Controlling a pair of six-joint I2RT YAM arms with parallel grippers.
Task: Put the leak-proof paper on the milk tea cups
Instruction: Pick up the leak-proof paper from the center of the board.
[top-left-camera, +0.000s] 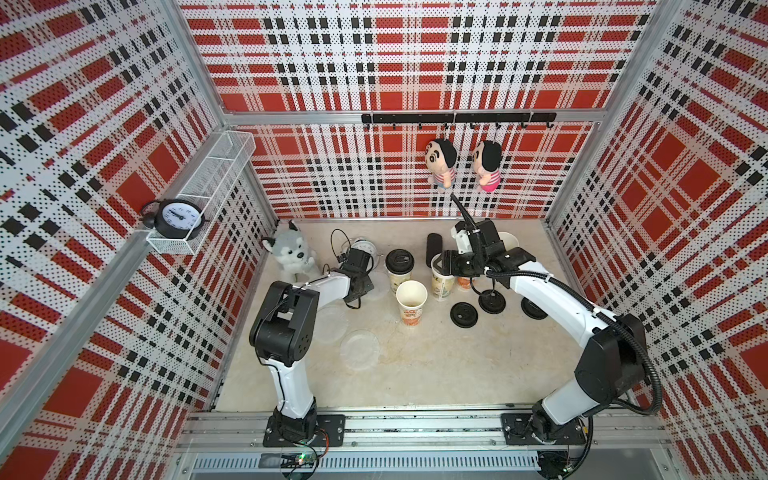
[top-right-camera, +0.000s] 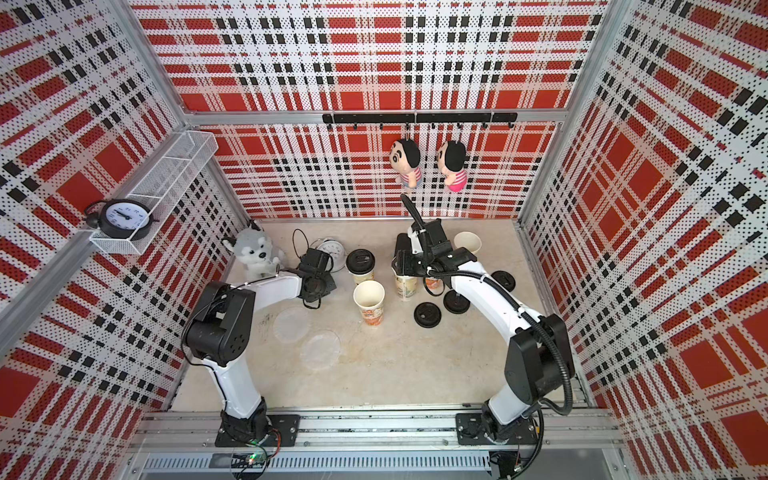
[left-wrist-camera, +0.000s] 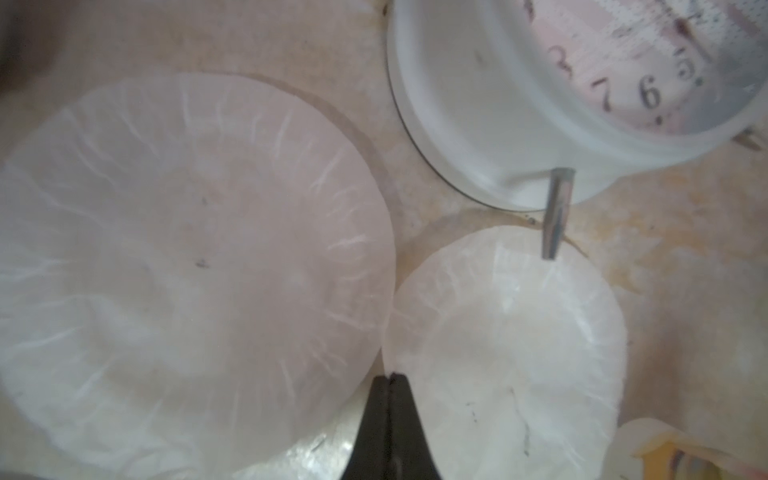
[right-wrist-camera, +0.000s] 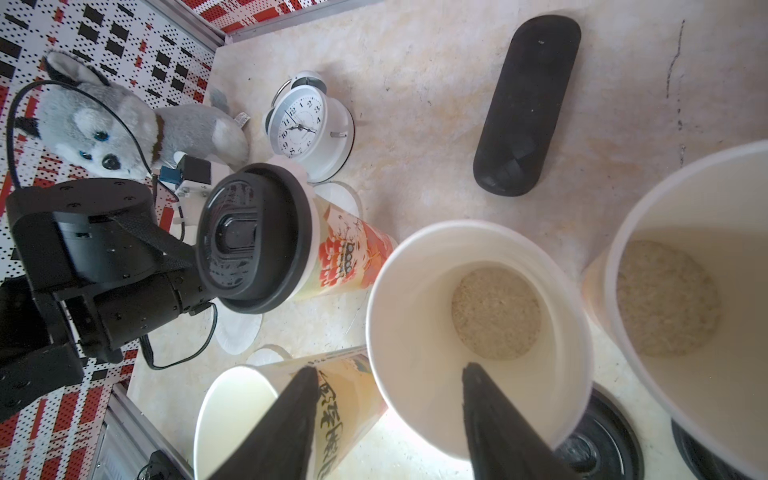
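The left gripper (left-wrist-camera: 390, 376) has its fingers pressed tip to tip on the rim of a paper (left-wrist-camera: 507, 353) sheet. I judge it is pinching the sheet to lift it. A second sheet (left-wrist-camera: 187, 257) lies just beside, next to the clock (left-wrist-camera: 582, 83) near the surface's (top-left-camera: 457, 374) back-left corner.

The right gripper (right-wrist-camera: 386, 370) has its fingers apart, above an open cup (right-wrist-camera: 478, 291). It is probably there to steady that cup for the paper.

I count five cups clustered toward the back edge. One is the lidded cup (top-left-camera: 399, 266), and four are open and not yet papered. Three loose lids (top-left-camera: 464, 314) lie toward the right edge. Two more sheets (top-left-camera: 359, 349) lie flat left of the middle, so there are at least four loose sheets. The arm may hide more.
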